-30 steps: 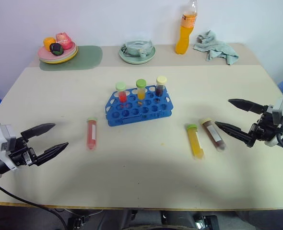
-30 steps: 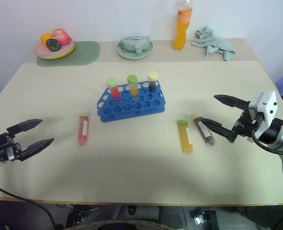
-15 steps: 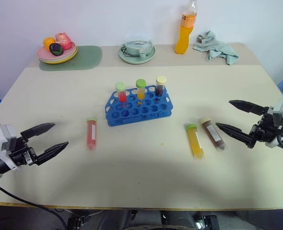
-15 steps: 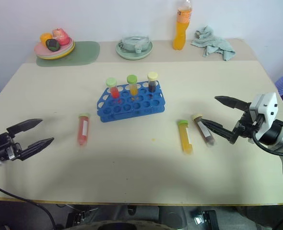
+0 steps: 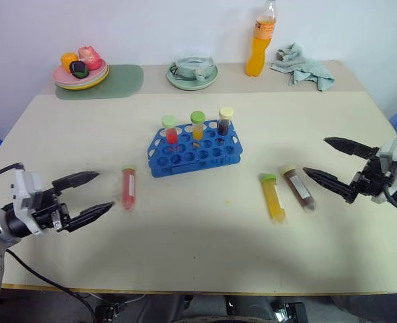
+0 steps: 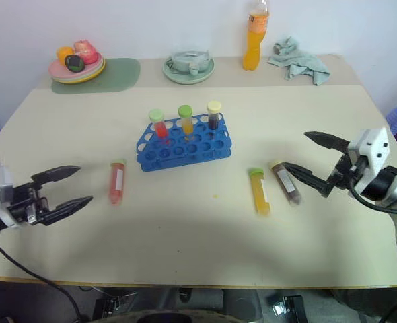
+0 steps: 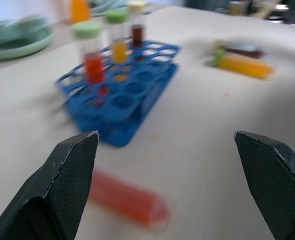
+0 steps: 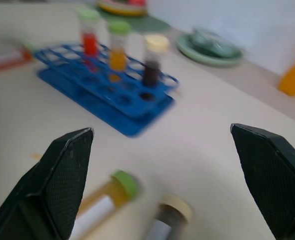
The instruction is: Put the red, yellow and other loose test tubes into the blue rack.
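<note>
The blue rack [image 5: 193, 153] stands mid-table with three capped tubes upright in its back row. Three loose test tubes lie flat on the table. The red one [image 5: 128, 187] is left of the rack. The yellow one [image 5: 274, 198] and the dark brown one [image 5: 298, 188] lie side by side to its right. My left gripper [image 5: 104, 192] is open and empty, hovering just left of the red tube [image 7: 127, 200]. Open and empty too, my right gripper [image 5: 315, 155] hovers just right of the brown tube [image 8: 167, 220], its lower fingertip close to it.
Along the far edge stand a plate of fruit [image 5: 81, 67] on a green mat [image 5: 118, 82], a green plate [image 5: 192, 79] holding a cup, a tall orange bottle [image 5: 260, 40] and a crumpled cloth [image 5: 303, 65].
My left gripper has moved right, closer to the red tube. The right gripper has hardly shifted. No tube has moved.
</note>
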